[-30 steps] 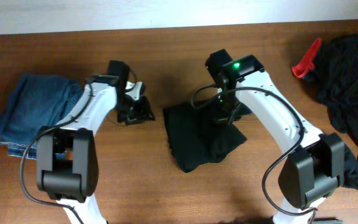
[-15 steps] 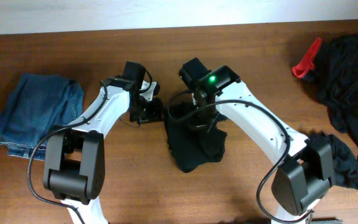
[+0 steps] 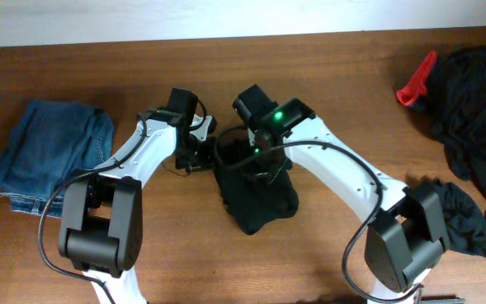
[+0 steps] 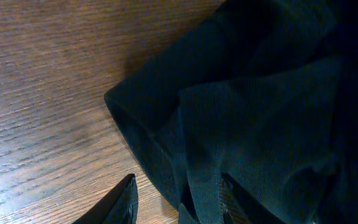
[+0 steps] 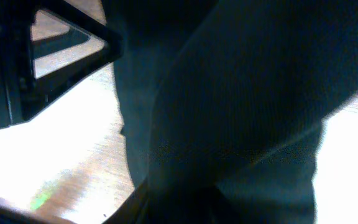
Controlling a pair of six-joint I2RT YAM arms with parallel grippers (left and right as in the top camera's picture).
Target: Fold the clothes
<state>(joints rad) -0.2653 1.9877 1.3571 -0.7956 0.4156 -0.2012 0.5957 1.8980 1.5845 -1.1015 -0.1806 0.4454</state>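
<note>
black garment point(image 3: 256, 198) sits mid-table point(image 3: 353, 93), bunched into a block, long axis running far-to-near from the arm bases. left gripper point(image 3: 201, 152) is at its far left corner. Its fingers point(image 4: 126, 202) are partly spread, one tip over bare wood and the other at the hem, so the cloth lies to its right. Nothing pinched, as far as I can see. right gripper point(image 3: 258, 159) is on top of the far end. Cloth fills its camera, so I can't tell how its jaws stand. Left arm is nearer the loose left edge.
</note>
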